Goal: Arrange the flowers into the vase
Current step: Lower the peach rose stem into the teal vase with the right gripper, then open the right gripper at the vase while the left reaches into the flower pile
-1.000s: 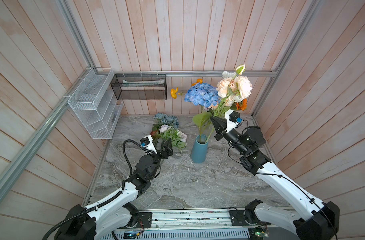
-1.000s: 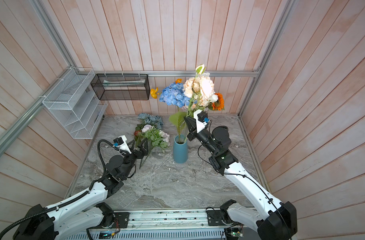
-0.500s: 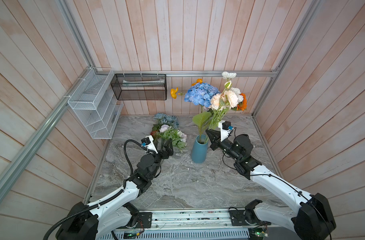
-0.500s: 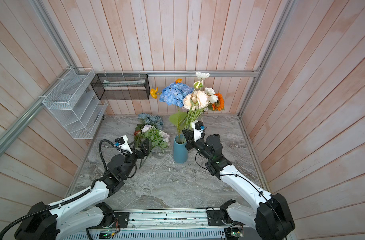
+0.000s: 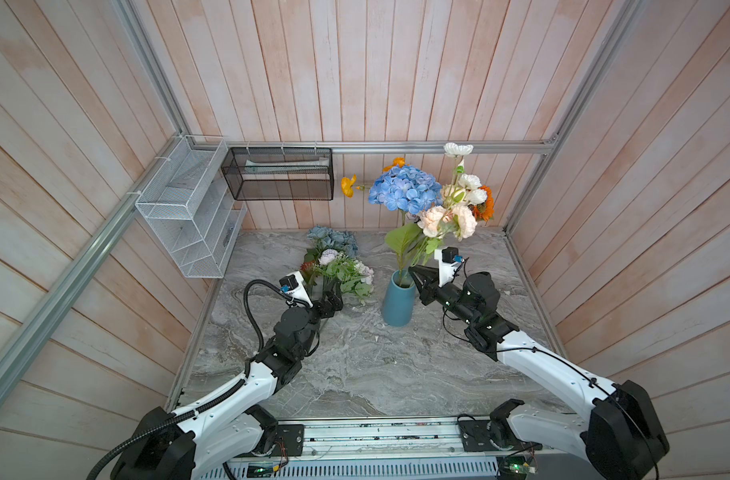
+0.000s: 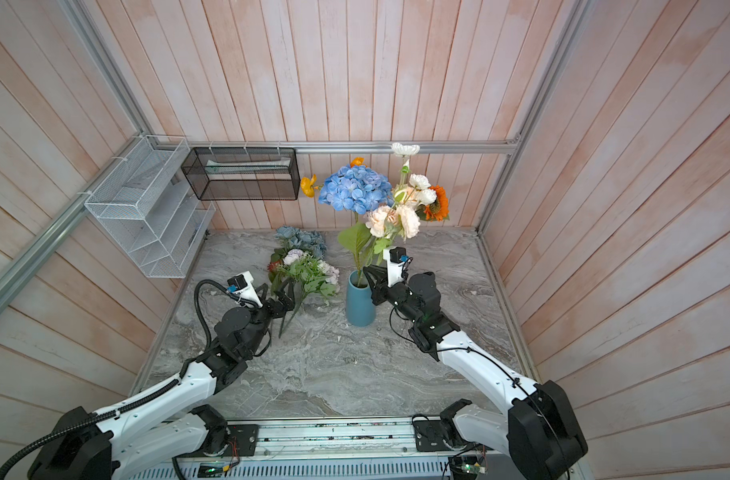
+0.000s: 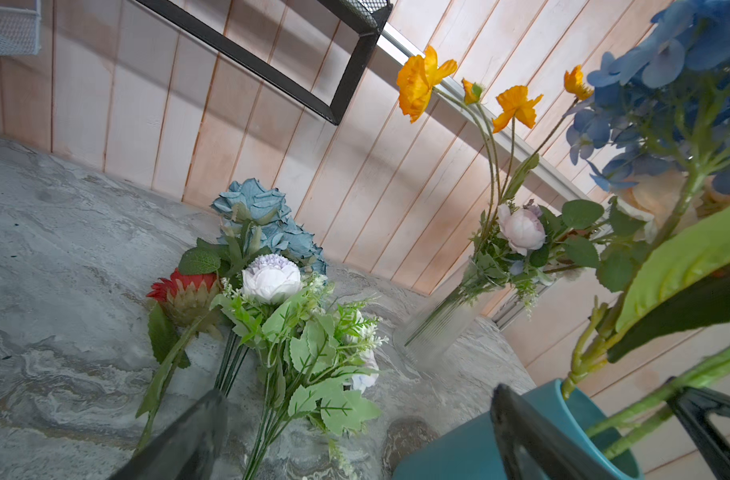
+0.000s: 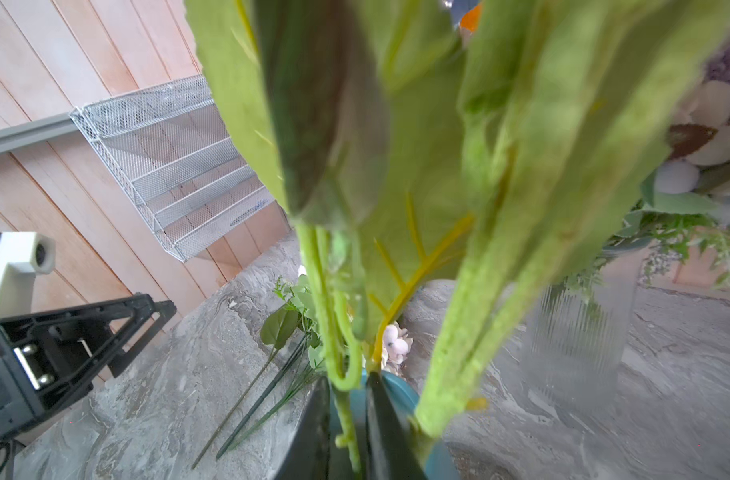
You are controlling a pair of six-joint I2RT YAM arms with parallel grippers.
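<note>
The blue vase (image 5: 397, 305) (image 6: 360, 305) stands mid-table and holds a blue hydrangea (image 5: 402, 189) and a peach and cream rose spray (image 5: 448, 218). My right gripper (image 5: 415, 272) (image 6: 369, 272) is at the vase rim (image 8: 400, 388). In the right wrist view its jaws (image 8: 346, 380) are slightly apart, with a green stem (image 8: 348, 415) loose between them. More flowers (image 5: 336, 266) (image 7: 267, 282) lie in a pile on the table left of the vase. My left gripper (image 5: 332, 297) (image 7: 357, 392) hovers wide open over their stems and holds nothing.
A clear ribbed glass vase (image 7: 438, 328) with orange poppies (image 7: 421, 81) stands at the back wall behind the blue vase. A white wire rack (image 5: 188, 208) and a black mesh basket (image 5: 278, 174) hang on the walls at the left and back.
My right arm has come down with the peach rose spray, sinking its stem into the blue vase, and its jaws have parted a little. The left arm has not moved.
</note>
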